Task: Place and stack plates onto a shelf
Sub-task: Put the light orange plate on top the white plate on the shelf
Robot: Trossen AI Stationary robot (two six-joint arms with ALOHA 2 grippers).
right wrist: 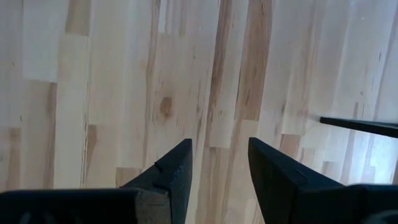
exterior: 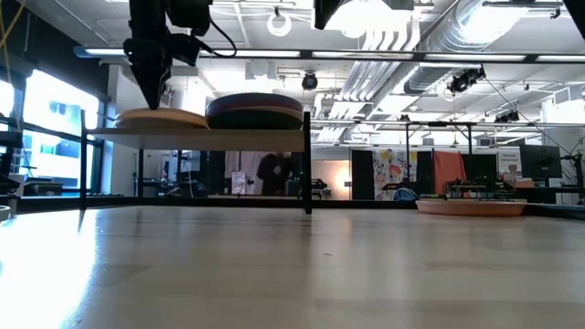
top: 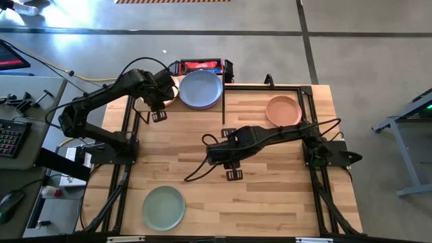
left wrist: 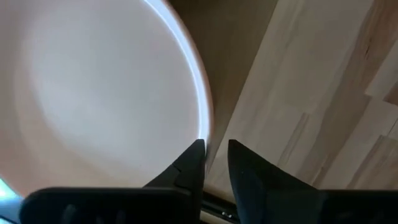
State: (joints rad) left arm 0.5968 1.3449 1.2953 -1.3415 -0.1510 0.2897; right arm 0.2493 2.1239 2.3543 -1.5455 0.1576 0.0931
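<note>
Plates sit in several places: a blue-topped stack (top: 200, 89) on the shelf (exterior: 196, 133) at upper centre of the high view, a peach plate (top: 283, 111) on the tabletop at upper right, a sage green plate (top: 163, 207) at lower left; in the low view a pale plate (exterior: 161, 119) lies on the shelf's left half, just beside the stack; the left gripper (top: 158, 116) hangs over that plate's edge at upper left of the low view, its fingers narrow, with the pale rim at one fingertip in the left wrist view; whether it pinches the rim or merely touches it I cannot tell; the right gripper (top: 233, 174) hovers at centre of the high view over bare wood, jaws partly open and empty.

Risks, as I judge them: if the rim is caught between those narrow fingers, lifting away could drag or tip the pale plate off the shelf's left end; a sideways nudge could push it against the neighbouring stack and shift it; the shelf's thin legs may rock under a downward press; the two plates on the tabletop lie far apart, so either arm reaching for them might cross the other's cables.
</note>
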